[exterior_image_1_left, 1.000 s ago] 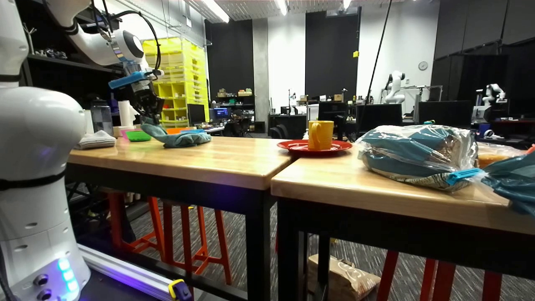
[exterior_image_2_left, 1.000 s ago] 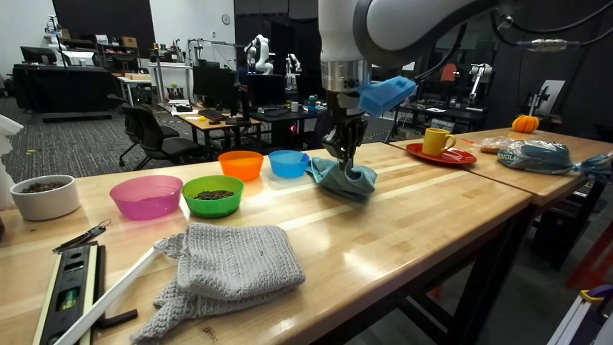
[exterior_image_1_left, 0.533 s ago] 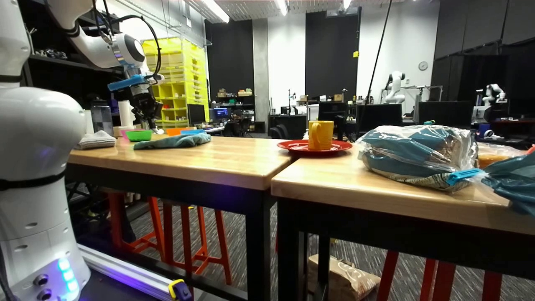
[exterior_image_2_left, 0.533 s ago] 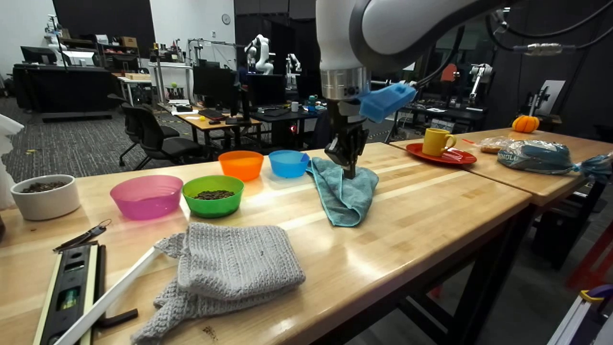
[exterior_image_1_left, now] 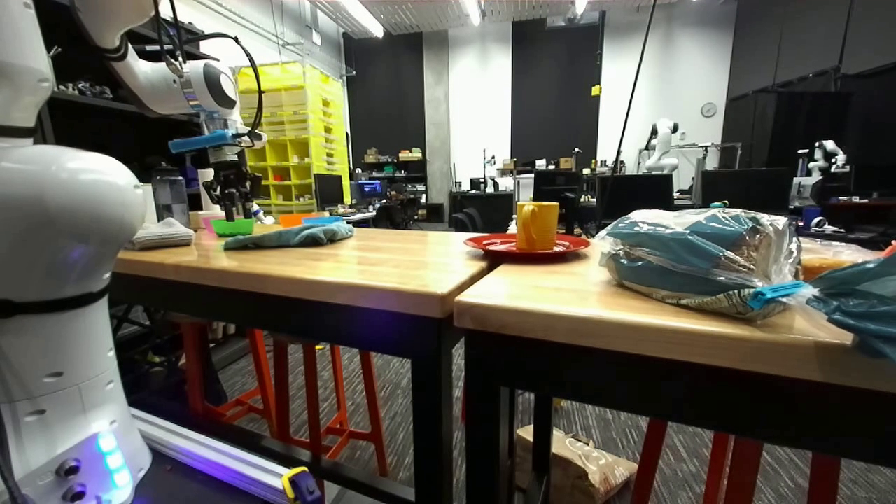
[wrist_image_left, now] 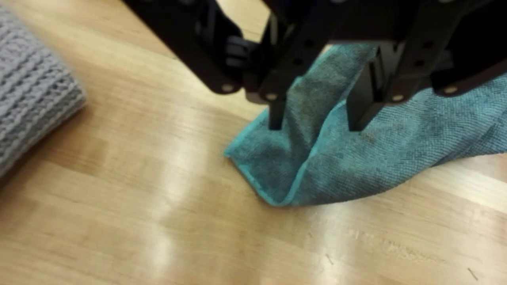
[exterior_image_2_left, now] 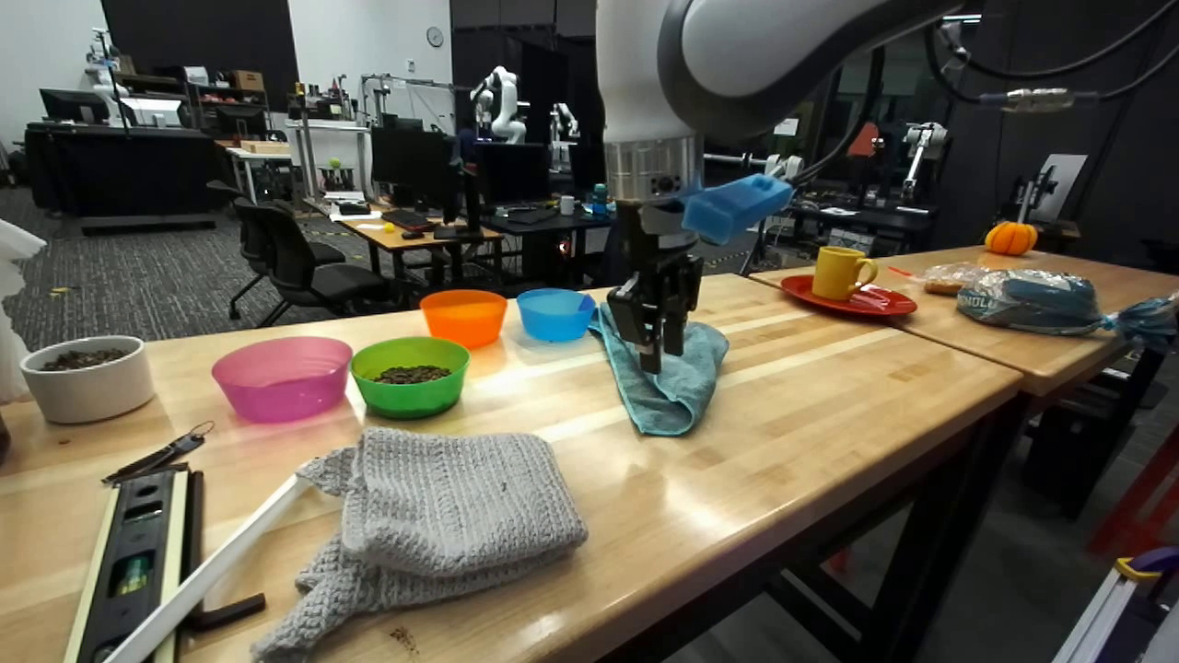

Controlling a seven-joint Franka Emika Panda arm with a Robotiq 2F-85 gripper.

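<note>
A teal cloth (exterior_image_2_left: 668,405) lies on the wooden tabletop, its near end folded to a blunt point. My gripper (exterior_image_2_left: 662,360) hangs over it, fingers pointing down and apart. In the wrist view the two fingers (wrist_image_left: 276,118) stand well parted, with only the teal cloth (wrist_image_left: 356,170) visible below and between them. Nothing is held. In an exterior view a small gap shows between my gripper (exterior_image_1_left: 239,217) and the cloth (exterior_image_1_left: 294,236). The cloth's far part is hidden behind the gripper.
Orange (exterior_image_2_left: 463,318), blue (exterior_image_2_left: 555,315), green (exterior_image_2_left: 410,391) and pink (exterior_image_2_left: 282,382) bowls stand left of the cloth. A folded grey knit cloth (exterior_image_2_left: 461,502) lies nearer. Farther right are a red plate (exterior_image_2_left: 889,302), a yellow mug (exterior_image_2_left: 836,273) and a bagged loaf (exterior_image_2_left: 1027,299).
The teal cloth, bunched up at the shut fingers a second ago, dropped flat with its end toward the table's front. Since then the fingers have parted and the gripper has shifted slightly left.
</note>
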